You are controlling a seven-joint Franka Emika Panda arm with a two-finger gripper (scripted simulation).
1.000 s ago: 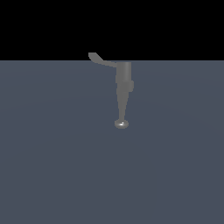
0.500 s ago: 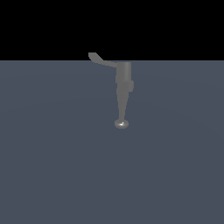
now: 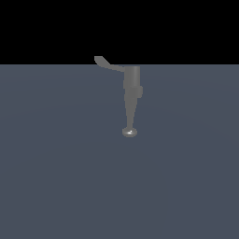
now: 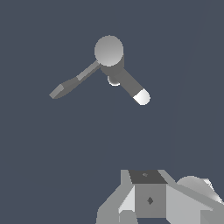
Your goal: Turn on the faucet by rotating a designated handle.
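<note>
The faucet (image 3: 131, 98) is viewed from a low, distant side angle by the exterior camera, and from directly above, closer, by the wrist camera.

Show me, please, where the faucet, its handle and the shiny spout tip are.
faucet (image 3: 132, 81): exterior view, on the cylindrical body.
handle (image 3: 103, 62): exterior view, on the lever near its paddle end.
spout tip (image 3: 130, 132): exterior view, on the rounded shiny end.

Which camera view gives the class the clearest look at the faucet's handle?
The wrist view: the handle shows whole against the plain floor, running from the faucet body out to its widened paddle end. In the exterior view the handle is dimmer, its paddle end set against the black background.
</note>
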